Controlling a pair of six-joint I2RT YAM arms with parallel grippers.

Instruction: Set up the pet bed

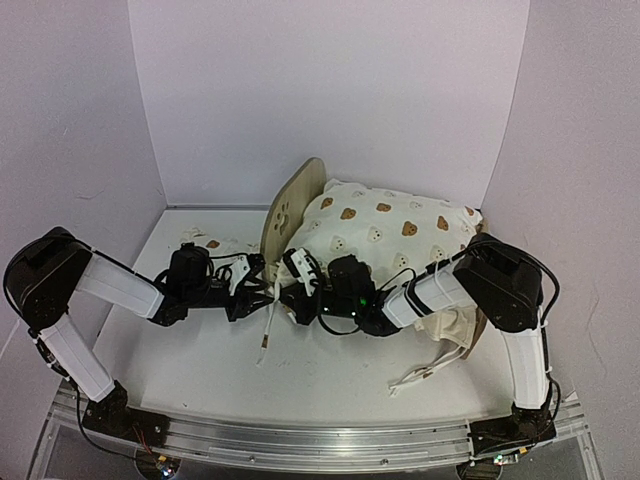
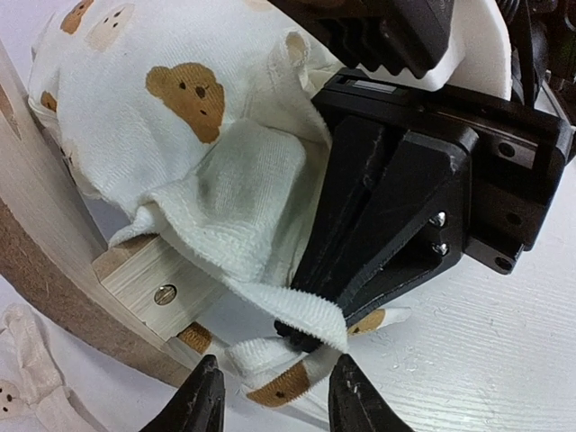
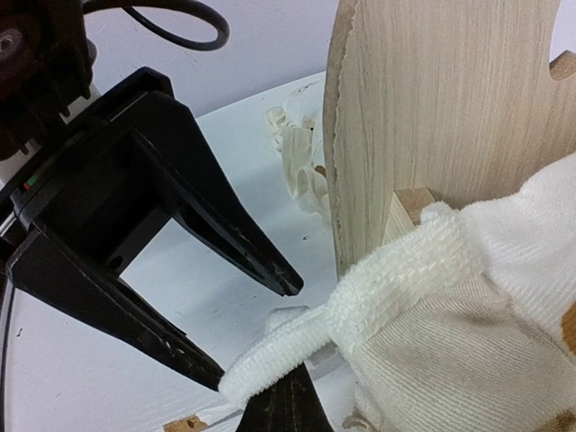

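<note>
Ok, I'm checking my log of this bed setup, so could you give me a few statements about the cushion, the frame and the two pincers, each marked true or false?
1. The bear-print cushion lies over the wooden pet bed. True.
2. The left pincer is shut on the headboard. False: it is open, its fingers apart beside the cushion's edge.
3. The right pincer is clamped on a white edge of the cushion. True.
4. The headboard lies flat on the table. False: it stands upright at the bed's end.
</note>
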